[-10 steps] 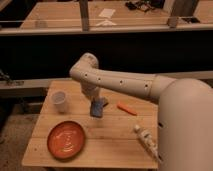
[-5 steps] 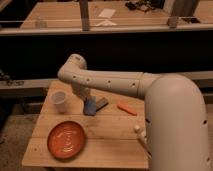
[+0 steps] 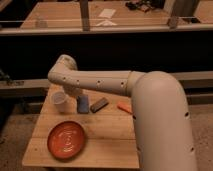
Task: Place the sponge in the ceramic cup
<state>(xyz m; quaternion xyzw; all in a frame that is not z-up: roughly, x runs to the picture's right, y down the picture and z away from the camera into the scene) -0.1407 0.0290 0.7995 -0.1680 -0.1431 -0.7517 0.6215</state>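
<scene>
- Blue face to the camera, the sponge stands on edge above the wooden worktop. It is just right of the ceramic cup and just left of a dark grey bar. Whether its lower edge touches the wood cannot be told.
- The gripper hangs under the pale arm, right above the sponge. Its jaws are closed and, since the pad stands upright, they look pinched on its top edge, though the arm hides the contact itself.
- Handling, as a judgement: the sponge is light, soft and springy. It will squash under a pinch rather than slip, and nothing in it can break. A hold across the two flat faces near the upper edge leaves the lower part free to enter the cup.
- The pad looks about as wide as the cup's mouth, so it probably goes in edge-first or slightly bent, and it may spring back and perch on the rim.
- The cup is the fragile piece: small, white and easily tipped by a sideways bump.
- An orange plate lies toward the front, and a thin orange stick lies right of the bar.
</scene>
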